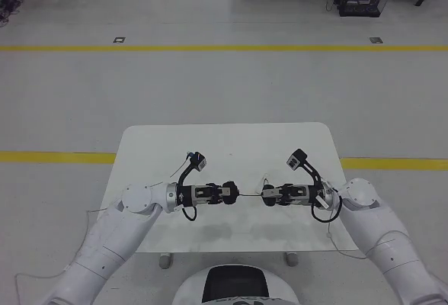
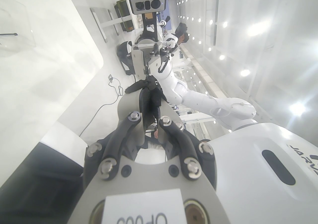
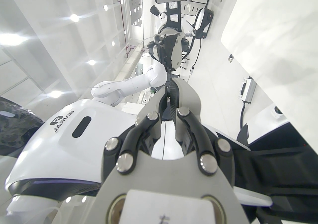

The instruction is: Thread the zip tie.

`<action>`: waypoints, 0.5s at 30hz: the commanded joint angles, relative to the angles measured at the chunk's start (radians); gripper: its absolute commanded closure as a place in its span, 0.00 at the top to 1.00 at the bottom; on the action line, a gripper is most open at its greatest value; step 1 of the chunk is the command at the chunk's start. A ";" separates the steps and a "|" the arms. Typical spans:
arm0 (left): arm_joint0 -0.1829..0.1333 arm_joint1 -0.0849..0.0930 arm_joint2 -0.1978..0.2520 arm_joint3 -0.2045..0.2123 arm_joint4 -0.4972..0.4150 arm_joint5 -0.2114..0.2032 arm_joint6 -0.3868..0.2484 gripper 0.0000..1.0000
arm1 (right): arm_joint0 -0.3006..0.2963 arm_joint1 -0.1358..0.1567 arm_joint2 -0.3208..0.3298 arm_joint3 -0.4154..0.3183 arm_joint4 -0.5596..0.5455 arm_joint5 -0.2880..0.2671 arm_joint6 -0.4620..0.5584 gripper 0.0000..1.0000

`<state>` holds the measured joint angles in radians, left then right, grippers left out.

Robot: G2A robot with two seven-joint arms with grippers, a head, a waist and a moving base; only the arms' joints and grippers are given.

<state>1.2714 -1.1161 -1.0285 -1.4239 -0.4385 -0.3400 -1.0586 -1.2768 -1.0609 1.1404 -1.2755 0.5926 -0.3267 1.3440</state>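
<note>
A: Both ends pinched?
B: Top view: left tool (image 1: 236, 194) and right tool (image 1: 265, 195) face each other above the tabletop (image 1: 224, 145), the zip tie (image 1: 249, 197) taut between them, probably to line up tail and head.
A: Wrist views?
B: Left: narrow, clamped on the dark strip. Right: equally narrow. The paper label (image 2: 141, 206) is partly cut off.

White table (image 1: 224, 145), yellow-striped grey floor (image 1: 209, 91)

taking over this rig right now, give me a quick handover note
Left claw: shut on one end of the zip tie.
Right claw: shut on the other end, facing the left claw.
Zip tie: held in the air between them, above the table.
Done: zip tie lifted, gripped by both.
Left: cannot tell if the tail is in the head; likely feed it through and pull.
</note>
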 commanded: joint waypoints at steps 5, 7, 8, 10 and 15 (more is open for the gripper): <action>0.000 0.000 0.000 0.000 0.000 0.000 0.000 1.00 | 0.002 -0.001 -0.003 0.009 0.006 0.004 -0.007 0.00; 0.000 0.000 0.000 0.000 0.000 0.000 0.000 1.00 | 0.004 -0.001 -0.005 0.013 0.010 0.006 -0.008 0.00; 0.000 0.000 0.000 0.000 0.000 0.000 0.000 1.00 | 0.005 -0.002 -0.006 0.016 0.012 0.006 -0.007 0.00; 0.000 0.000 0.000 0.000 0.000 0.000 0.000 1.00 | 0.008 -0.002 -0.007 0.023 0.020 0.007 -0.004 0.00; 0.000 0.000 0.000 0.000 0.000 0.000 0.000 1.00 | 0.016 -0.004 -0.009 0.042 0.041 0.015 0.011 0.00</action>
<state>1.2714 -1.1161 -1.0285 -1.4239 -0.4385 -0.3400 -1.0586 -1.2622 -1.0641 1.1326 -1.2362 0.6284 -0.3144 1.3481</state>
